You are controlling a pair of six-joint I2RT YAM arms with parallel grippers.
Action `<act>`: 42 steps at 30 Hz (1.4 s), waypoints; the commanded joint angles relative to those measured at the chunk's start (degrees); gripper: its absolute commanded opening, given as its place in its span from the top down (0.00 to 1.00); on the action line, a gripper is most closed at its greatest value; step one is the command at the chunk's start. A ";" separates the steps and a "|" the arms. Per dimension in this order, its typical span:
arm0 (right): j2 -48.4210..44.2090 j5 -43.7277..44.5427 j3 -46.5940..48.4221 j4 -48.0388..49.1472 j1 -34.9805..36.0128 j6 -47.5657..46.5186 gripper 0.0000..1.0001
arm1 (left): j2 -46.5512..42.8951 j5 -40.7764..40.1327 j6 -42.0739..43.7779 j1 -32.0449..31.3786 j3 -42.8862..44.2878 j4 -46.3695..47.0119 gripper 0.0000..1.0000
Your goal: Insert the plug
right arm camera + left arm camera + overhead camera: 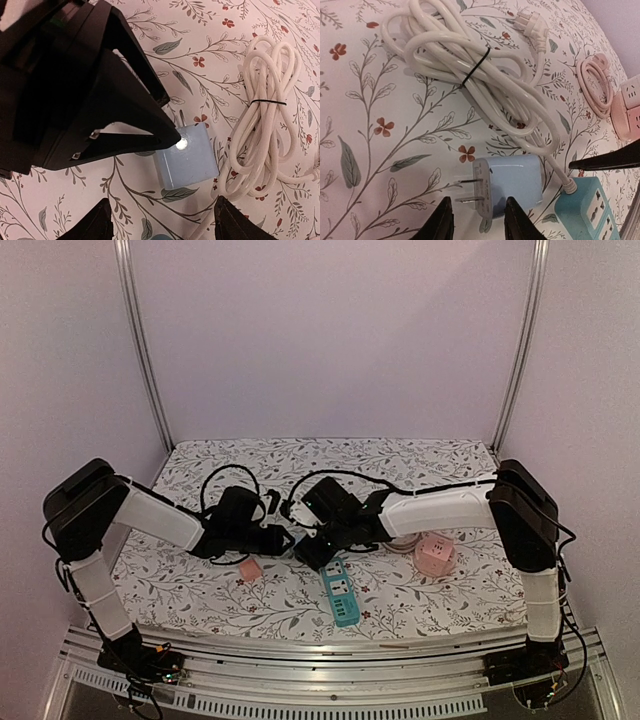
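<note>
The plug [512, 182] is a light blue block with two metal prongs, lying flat on the flowered cloth. My left gripper [477, 220] hovers over its prong end, jaws a little apart; one fingertip [175, 137] touches the plug's [187, 160] top corner. My right gripper [165, 222] stands open just above the plug, fingers wide on either side and apart from it. The teal power strip [590, 210] lies right beside the plug, its white cord running off it. In the top view both grippers [285, 540] [315, 550] meet mid-table above the strip [340, 595]; the plug is hidden there.
A bundled white cable [485, 85] lies just beyond the plug. A pink cube socket [435, 555] with its coiled pink cord [597, 85] sits to the right. A small pink block [250, 568] lies left of the strip. Metal posts [150, 360] flank the back.
</note>
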 commanded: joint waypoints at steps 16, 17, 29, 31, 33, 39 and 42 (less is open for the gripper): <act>7.45 1.29 5.90 0.98 -0.77 -4.02 0.35 | -12.20 -3.99 0.99 -0.07 -7.23 -2.88 0.62; 7.71 1.25 6.33 0.82 -0.84 -3.88 0.34 | -12.35 -4.03 0.93 -0.06 -7.43 -2.80 0.62; 9.07 2.16 8.92 -0.95 -2.14 -5.21 0.22 | -12.46 -4.25 1.43 0.50 -7.99 -2.49 0.62; 9.65 0.55 10.28 -2.18 -2.50 -6.43 0.20 | -12.44 -4.18 1.42 0.63 -7.98 -2.48 0.62; 10.79 -0.94 12.52 -4.64 -3.03 -7.70 0.20 | -12.39 -4.21 1.43 0.72 -8.02 -2.48 0.62; 14.29 -7.80 16.71 -7.44 -4.39 -8.39 0.23 | -12.31 -4.17 1.63 0.81 -7.82 -2.81 0.63; 15.15 -8.72 17.14 -8.03 -4.63 -8.18 0.24 | -12.30 -4.08 1.68 0.90 -7.82 -2.81 0.63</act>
